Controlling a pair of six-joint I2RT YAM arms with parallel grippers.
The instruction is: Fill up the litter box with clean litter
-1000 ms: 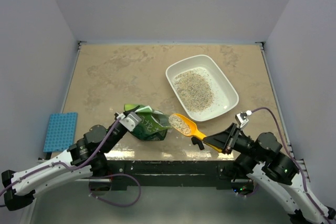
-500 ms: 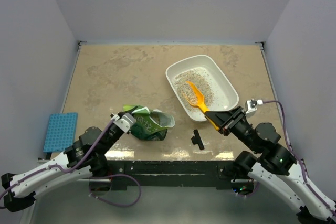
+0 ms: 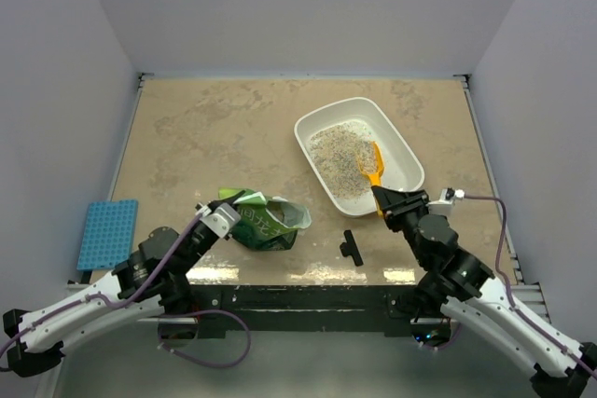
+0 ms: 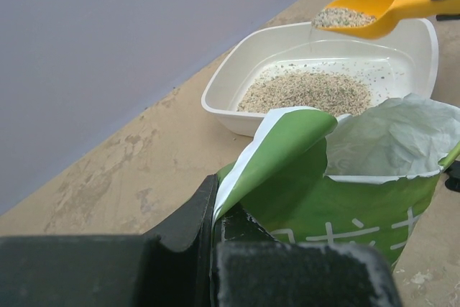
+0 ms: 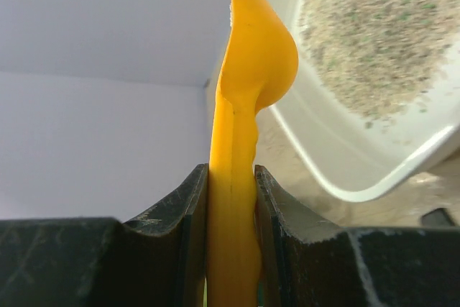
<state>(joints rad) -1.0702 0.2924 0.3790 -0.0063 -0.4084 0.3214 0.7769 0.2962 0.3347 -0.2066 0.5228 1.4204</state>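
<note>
The white litter box (image 3: 407, 152) sits at the back right of the table, with a heap of pale speckled litter (image 3: 339, 157) in it. It also shows in the left wrist view (image 4: 223, 95) and the right wrist view (image 5: 338, 170). My right gripper (image 3: 384, 200) is shut on the handle of a yellow scoop (image 3: 374, 164), held over the box's right side. The scoop (image 4: 359, 11) carries litter and is tipped; its underside shows in the right wrist view (image 5: 248, 70). My left gripper (image 3: 228, 216) is shut on the rim of the crinkled green bag (image 3: 266, 223), whose mouth stands open (image 4: 316, 177).
A small black T-shaped piece (image 3: 351, 247) lies on the table near the front edge, between the bag and my right arm. A blue pegged rack (image 3: 106, 233) lies off the table's left edge. Grey walls close in on three sides.
My right gripper carried the loaded scoop from beside the bag up and right to over the litter box, then turned it toward the box's right side. The left gripper kept hold of the bag.
</note>
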